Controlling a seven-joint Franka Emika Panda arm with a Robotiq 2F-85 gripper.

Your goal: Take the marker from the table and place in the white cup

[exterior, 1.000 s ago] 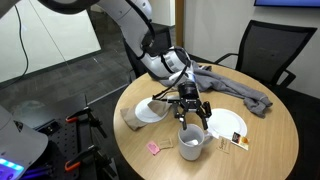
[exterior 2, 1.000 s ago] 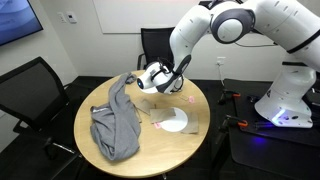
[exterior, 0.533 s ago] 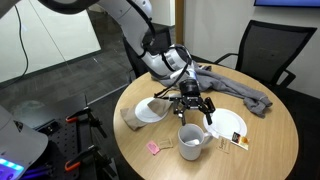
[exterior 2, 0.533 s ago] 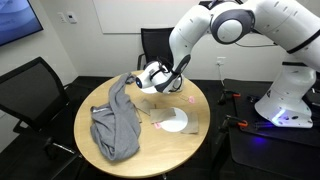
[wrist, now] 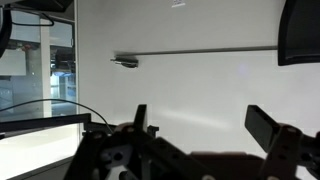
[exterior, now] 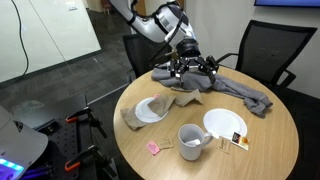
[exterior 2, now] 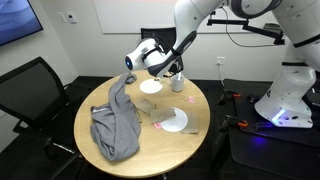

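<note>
The gripper (exterior: 192, 72) is held high above the cup's side of the table (exterior: 272, 142), well apart from the cup (exterior: 190, 142). In the wrist view the jaws are seen spread wide, with nothing between them; only a pale wall is faced by the gripper (wrist: 200, 128) there.

The cup is stood upright near the table's near edge in an exterior view, its handle turned towards a white plate (exterior: 226, 125) just beside it. A second plate (exterior: 150, 110) is set on the other side, and a pink scrap (exterior: 155, 148) is laid on the wood near the cup's base.

In an exterior view the cup (exterior 2: 178, 82) is found at the far rim of the table (exterior 2: 165, 152), and much of the near side is covered by the cloth (exterior 2: 115, 125).

The marker cannot be picked out in any view. Something white is seen inside the cup, but whether it is the marker cannot be told.
</note>
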